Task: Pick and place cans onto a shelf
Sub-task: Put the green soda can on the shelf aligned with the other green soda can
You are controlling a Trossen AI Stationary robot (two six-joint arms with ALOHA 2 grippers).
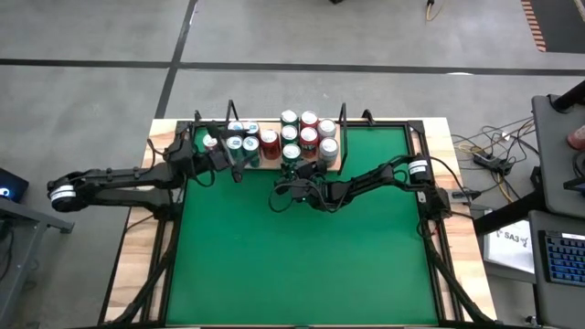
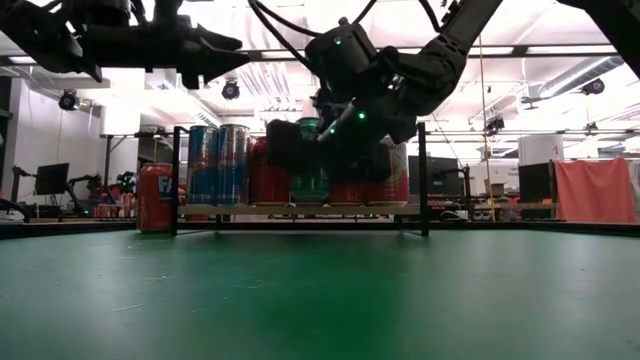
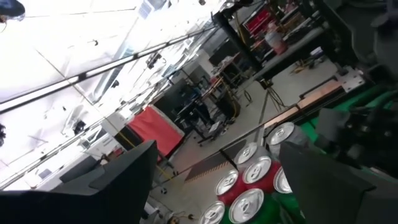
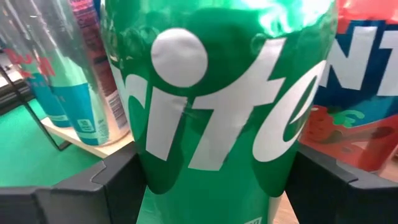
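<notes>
The shelf (image 1: 271,163), a light-wood board with black wire uprights, stands at the table's far edge. Several cans stand on it in two groups (image 1: 242,139) (image 1: 311,132), red, blue and silver-white. My right gripper (image 1: 293,167) is at the board's near edge, shut on a green can (image 4: 217,93) that stands upright among the others (image 2: 310,183). My left gripper (image 1: 230,164) hovers open by the left group, above can height in the low view (image 2: 205,50). Nothing is between its fingers (image 3: 124,180). My right gripper pinches the green can's lower body (image 4: 144,177) between its two fingers, one on each side. The fingers come about level from the table's near side. The can stands upright; in the low view its base is level with the shelf board (image 2: 300,210).
A red can (image 2: 155,198) stands just outside the shelf's left wire upright. Blue and red cans (image 4: 74,93) (image 4: 354,93) stand close on both sides of the green one. The green table top (image 1: 302,265) stretches toward the near edge in front of the shelf.
</notes>
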